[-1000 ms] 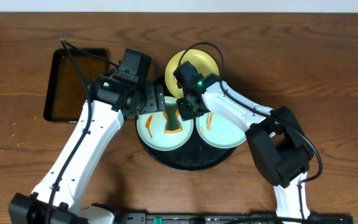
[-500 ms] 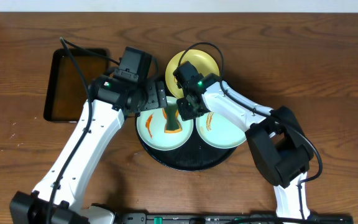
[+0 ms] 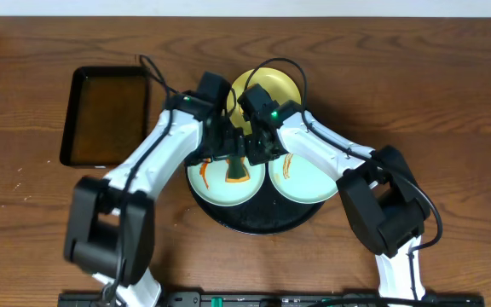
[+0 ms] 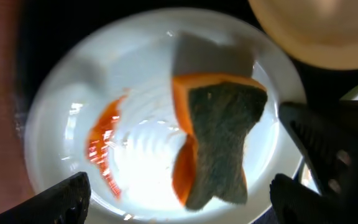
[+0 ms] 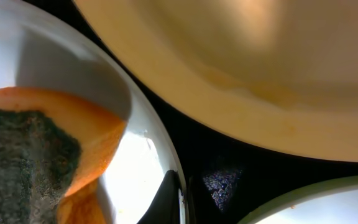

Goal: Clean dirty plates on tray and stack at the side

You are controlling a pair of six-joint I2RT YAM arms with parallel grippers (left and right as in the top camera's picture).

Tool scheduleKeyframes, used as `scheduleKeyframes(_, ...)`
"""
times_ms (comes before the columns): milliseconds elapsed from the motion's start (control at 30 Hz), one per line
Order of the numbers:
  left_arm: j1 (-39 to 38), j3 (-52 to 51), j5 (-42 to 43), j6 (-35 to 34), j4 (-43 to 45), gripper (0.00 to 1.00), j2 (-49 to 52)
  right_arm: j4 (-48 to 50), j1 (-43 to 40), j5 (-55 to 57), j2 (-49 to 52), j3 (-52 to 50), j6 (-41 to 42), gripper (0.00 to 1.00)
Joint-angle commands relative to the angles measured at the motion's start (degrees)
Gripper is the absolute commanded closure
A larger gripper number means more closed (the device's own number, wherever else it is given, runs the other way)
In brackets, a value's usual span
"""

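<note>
The round black tray [image 3: 254, 220] holds three plates. The pale yellow plate [image 3: 267, 85] is at the back and fills the top of the right wrist view [image 5: 260, 62]. The left blue-white plate [image 3: 211, 186] has an orange smear [image 4: 101, 146] and an orange-and-green sponge [image 4: 219, 137] lying in it. The right blue-white plate [image 3: 307, 181] also has a smear. My left gripper [image 4: 179, 190] is open, its fingers spread wide just above the sponge plate. My right gripper [image 5: 180, 199] is shut on that plate's right rim [image 5: 166, 149].
A small rectangular black tray [image 3: 105, 115] lies on the wooden table at the left. Both arms crowd over the middle of the round tray. My right gripper's dark body [image 4: 334, 146] shows at the right of the left wrist view.
My left arm has swung right, from beside the sponge plate to over it, close against the right gripper. The right arm, plates and sponge have not moved.
</note>
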Motion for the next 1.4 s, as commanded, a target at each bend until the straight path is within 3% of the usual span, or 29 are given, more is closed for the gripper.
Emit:
scheduleKeyframes(0, 0.94, -0.44, 8.31, 3.06, 0.31, 0.08, 3.13, -0.04, 0.39, -0.15, 0.7, -0.55, 0.37, 0.99)
scheduleKeyframes(100, 2.73, -0.44, 15.06, 6.1, 0.66, 0.09, 4.98, -0.13, 0.37, -0.13, 0.7, -0.55, 0.37, 0.99)
scheduleKeyframes(400, 6.82, -2.25, 24.61, 9.97, 0.68, 0.09, 5.53, 0.04, 0.37, -0.15, 0.7, -0.55, 0.37, 0.99)
scheduleKeyframes(600, 5.2, -3.63, 23.3, 9.86, 2.45, 0.14, 5.53, 0.37, 0.37, -0.15, 0.7, -0.55, 0.37, 0.99)
scheduleKeyframes(767, 3.61, -3.78, 14.16, 5.88, 2.71, 0.15, 5.53, 0.26, 0.37, -0.15, 0.7, -0.52, 0.37, 0.99)
scheduleKeyframes(1067, 0.5, -3.78, 13.46, 4.72, 5.62, 0.26, 5.53, 0.44, 0.37, -0.15, 0.7, -0.52, 0.37, 0.99)
scheduleKeyframes(1200, -0.9, -3.78, 8.07, 1.25, 5.75, 0.32, 5.53, 0.42, 0.37, -0.15, 0.7, -0.52, 0.37, 0.99)
scheduleKeyframes(1367, -1.7, -3.78, 7.74, 0.42, 6.05, 0.32, 5.53, 0.42, 0.37, -0.15, 0.7, -0.52, 0.37, 0.99)
